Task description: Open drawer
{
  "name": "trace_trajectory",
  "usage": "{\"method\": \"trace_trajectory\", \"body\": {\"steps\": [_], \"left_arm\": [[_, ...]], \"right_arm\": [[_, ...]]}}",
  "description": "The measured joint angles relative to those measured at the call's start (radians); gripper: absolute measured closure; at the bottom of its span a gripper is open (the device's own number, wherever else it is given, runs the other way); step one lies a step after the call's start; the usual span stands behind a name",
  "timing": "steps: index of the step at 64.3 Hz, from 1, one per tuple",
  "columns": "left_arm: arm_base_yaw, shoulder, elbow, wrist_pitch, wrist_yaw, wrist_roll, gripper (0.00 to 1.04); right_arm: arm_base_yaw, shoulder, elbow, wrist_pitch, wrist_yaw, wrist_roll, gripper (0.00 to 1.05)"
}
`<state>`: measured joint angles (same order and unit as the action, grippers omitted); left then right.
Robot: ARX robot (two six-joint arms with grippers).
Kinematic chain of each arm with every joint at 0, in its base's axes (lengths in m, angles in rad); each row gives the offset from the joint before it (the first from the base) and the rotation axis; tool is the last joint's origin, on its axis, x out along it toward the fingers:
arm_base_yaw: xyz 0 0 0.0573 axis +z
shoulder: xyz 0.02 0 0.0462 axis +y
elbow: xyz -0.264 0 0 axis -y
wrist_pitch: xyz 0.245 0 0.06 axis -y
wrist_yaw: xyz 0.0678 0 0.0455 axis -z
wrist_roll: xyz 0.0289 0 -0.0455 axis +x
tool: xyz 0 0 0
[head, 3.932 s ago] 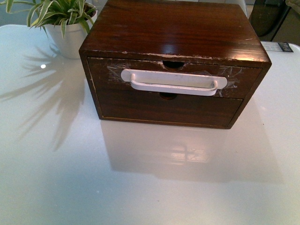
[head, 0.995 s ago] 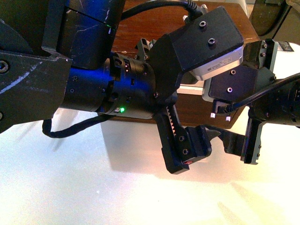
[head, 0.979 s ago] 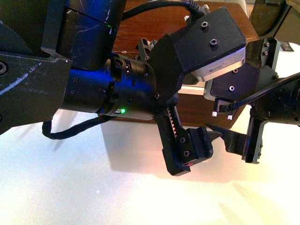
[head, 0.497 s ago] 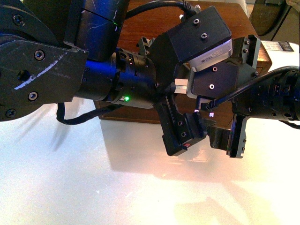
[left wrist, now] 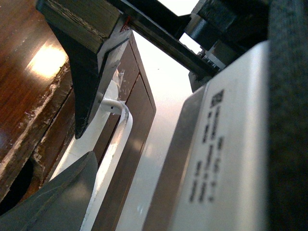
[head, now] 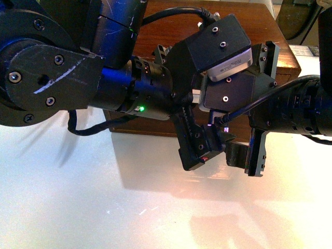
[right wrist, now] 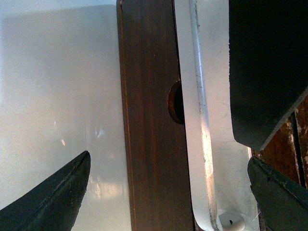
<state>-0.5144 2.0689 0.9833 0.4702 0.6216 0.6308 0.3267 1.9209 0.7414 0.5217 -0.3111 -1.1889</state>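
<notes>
The right gripper (right wrist: pixel 168 159) is spread wide and has hold of nothing. Its two dark fingers (right wrist: pixel 48 197) stand far apart. The white bar handle (right wrist: pixel 201 134) and the plain front (right wrist: pixel 149 120) beneath it lie in the gap, and neither finger touches them.

The left gripper (head: pixel 193 136) is harder to read. Its own camera shows one grey finger (left wrist: pixel 53 202) close beside the handle. The other finger is hidden behind the silver camera housing (left wrist: pixel 216 144) of the right arm. From the front, its finger block sits at the far end of the toothed rail, so the jaws look parted, and I see nothing gripped.

The two wrists crowd together at the robot's twelve o'clock. The left arm (head: pixel 62 72) reaches in from nine o'clock and the right arm (head: pixel 301 111) from three o'clock. The right arm's camera is tucked under the left arm's camera.

Just past the fingers is the drawer (left wrist: pixel 126 62), the upper of two fronts in the dark wooden cabinet (head: pixel 171 21). It looks pushed in, its face level with the plain front at its six o'clock. A patch of clear tape (left wrist: pixel 118 79) shines near the handle's end post. A half-round notch (right wrist: pixel 175 102) in the plain front's top edge shows just beside the bar.

The cabinet stands on a glossy white table (head: pixel 104 207), which runs toward six o'clock. The arms' shadows fall on it around five o'clock.
</notes>
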Motion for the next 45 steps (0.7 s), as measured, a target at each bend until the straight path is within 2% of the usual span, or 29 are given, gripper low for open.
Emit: {"method": "trace_trajectory", "body": {"steps": [45], "left_arm": [[0.026, 0.071, 0.085, -0.061, 0.033, 0.04, 0.08]], "right_arm": [[0.003, 0.031, 0.027, -0.011, 0.032, 0.029, 0.09]]}}
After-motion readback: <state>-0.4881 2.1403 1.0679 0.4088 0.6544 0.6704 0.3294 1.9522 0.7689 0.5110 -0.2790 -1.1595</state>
